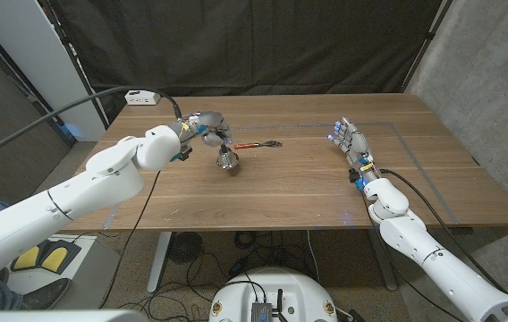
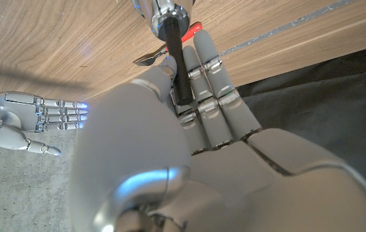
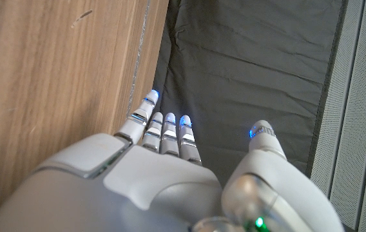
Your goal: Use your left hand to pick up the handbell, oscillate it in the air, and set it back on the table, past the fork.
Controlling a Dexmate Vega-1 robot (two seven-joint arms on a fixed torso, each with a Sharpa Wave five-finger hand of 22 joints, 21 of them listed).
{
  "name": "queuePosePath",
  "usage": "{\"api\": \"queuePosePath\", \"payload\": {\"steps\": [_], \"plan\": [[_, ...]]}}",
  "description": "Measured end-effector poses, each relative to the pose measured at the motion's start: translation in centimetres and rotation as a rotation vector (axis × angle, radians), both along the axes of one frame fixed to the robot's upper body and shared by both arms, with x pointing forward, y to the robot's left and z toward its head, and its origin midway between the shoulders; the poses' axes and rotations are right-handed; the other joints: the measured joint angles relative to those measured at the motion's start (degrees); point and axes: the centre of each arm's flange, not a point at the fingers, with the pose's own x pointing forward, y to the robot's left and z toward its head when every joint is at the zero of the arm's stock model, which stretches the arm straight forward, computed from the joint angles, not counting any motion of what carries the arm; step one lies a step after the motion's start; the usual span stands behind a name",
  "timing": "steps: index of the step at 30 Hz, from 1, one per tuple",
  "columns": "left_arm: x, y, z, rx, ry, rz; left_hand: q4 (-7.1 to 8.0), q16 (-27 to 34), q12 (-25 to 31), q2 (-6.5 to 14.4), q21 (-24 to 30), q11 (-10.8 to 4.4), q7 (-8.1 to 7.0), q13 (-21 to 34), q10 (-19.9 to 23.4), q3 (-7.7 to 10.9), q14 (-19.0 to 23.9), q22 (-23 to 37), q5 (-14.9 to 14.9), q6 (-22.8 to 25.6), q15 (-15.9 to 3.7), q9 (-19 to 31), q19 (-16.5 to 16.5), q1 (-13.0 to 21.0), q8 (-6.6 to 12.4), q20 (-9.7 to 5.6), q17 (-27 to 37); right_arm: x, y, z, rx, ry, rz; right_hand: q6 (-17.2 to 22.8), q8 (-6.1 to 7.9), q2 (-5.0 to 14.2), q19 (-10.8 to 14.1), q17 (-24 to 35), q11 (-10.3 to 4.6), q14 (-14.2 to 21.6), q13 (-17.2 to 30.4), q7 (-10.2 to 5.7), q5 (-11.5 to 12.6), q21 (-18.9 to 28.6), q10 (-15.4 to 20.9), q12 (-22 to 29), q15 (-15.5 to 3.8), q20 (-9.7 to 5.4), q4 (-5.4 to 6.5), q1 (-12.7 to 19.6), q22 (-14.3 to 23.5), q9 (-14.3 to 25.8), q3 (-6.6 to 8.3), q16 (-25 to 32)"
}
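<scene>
Left hand (image 1: 202,125) wrapped around the black handle of the handbell (image 1: 227,159), fingers (image 2: 216,96) closed on the shaft beside the thumb. Bell carried over the table (image 1: 308,192) on the robot's left side, on the near side of the fork (image 1: 256,144), contact with the wood impossible to tell. Long axis steep, handle up toward the palm, silver mouth pointing down and slightly toward the robot. Fork red-handled, lying crosswise, tines toward the robot's right. Right hand (image 1: 352,143) held empty near the table's right side, fingers straight and apart.
</scene>
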Motion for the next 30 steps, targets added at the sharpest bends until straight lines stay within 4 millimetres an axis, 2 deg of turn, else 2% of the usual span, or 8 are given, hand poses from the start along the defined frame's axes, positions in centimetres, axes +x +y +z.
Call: {"api": "queuePosePath", "payload": {"steps": [8,30], "plan": [[0.6,-0.7,-0.6,0.008,0.004,-0.002,0.00,-0.1,-0.2,0.0,0.0,0.00,0.00,-0.1,0.0,0.00,0.1,0.0,0.0,0.0,0.08,0.0,0.0,0.0,0.00,0.00,0.0,0.0,0.0,0.0,0.007,-0.010,0.000,0.4,0.00,0.00,0.3,0.0,0.00,0.0,0.0,0.41,0.0,0.0,0.0,0.0,0.00,-0.30,0.00,0.0,0.0,0.0,0.00,0.0],[1.5,-1.6,-1.9,0.004,-0.018,-0.012,0.00,0.0,-0.5,0.0,0.2,-0.04,-0.01,0.1,0.0,-0.01,-0.1,0.0,-0.1,0.0,-0.06,0.0,-0.3,0.0,-0.44,0.29,0.0,-0.1,-0.3,-0.4,0.017,-0.008,0.001,0.7,0.00,0.23,0.5,0.0,-0.10,0.2,0.0,0.09,0.0,0.0,0.5,0.0,0.20,-0.09,0.00,0.2,0.0,0.0,0.00,0.0]]}}
